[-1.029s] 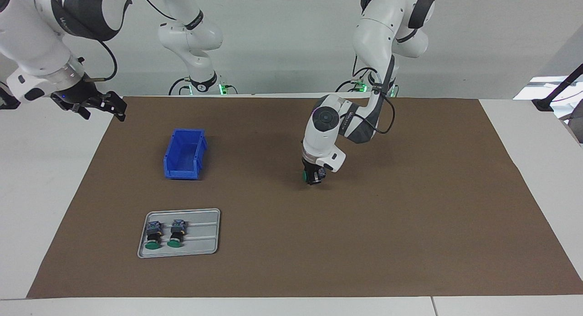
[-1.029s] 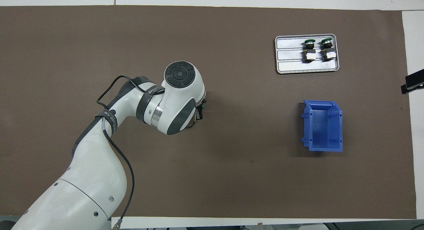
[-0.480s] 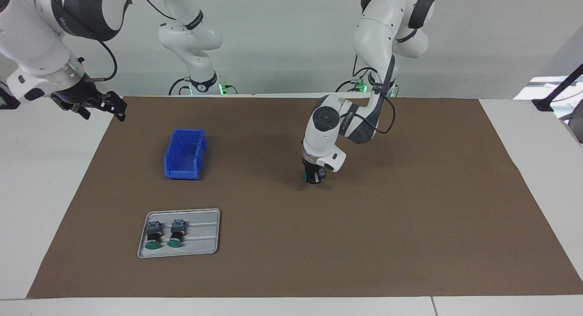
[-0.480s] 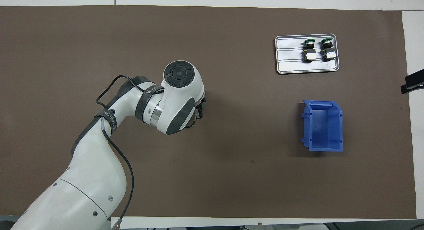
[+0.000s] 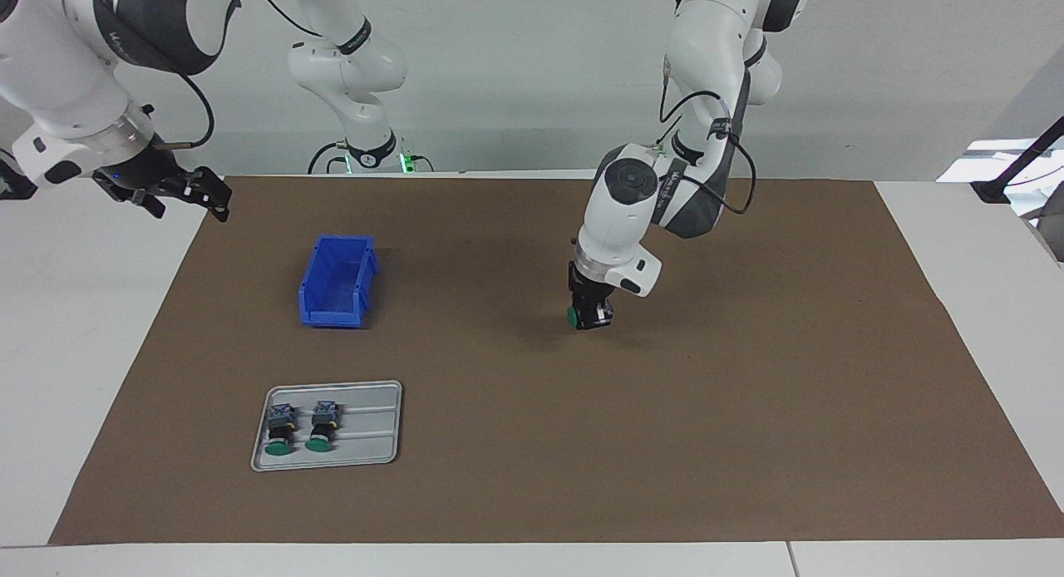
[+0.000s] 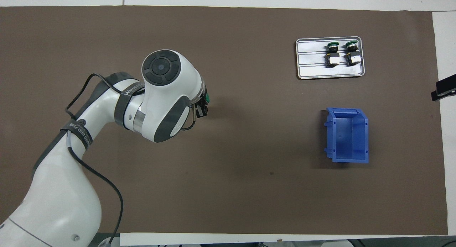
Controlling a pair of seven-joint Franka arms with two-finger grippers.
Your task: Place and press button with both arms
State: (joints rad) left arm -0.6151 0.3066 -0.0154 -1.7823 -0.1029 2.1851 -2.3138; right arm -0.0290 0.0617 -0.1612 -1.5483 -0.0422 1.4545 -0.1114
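Brown matting (image 5: 748, 411) covered the surface. Above its middle the left pincer (image 5: 590, 318) hung clamped on the button (image 5: 573, 315), lifted clear of the mat. Two more buttons (image 5: 300, 427) lay in a grey tray (image 5: 374, 444), a blue bin (image 5: 337, 280) nearby. Off the mat's edge, the right pincer (image 5: 208, 199) waited with fingers apart.

High facing and steep overhead views, same brown mat (image 5: 748, 444).

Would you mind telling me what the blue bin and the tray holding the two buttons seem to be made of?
Blue bin: probably moulded plastic, uniform saturated blue with ribbed walls. Tray: likely metal, silver-grey with a soft sheen, pressed ridges and rolled rim, though painted plastic is possible.
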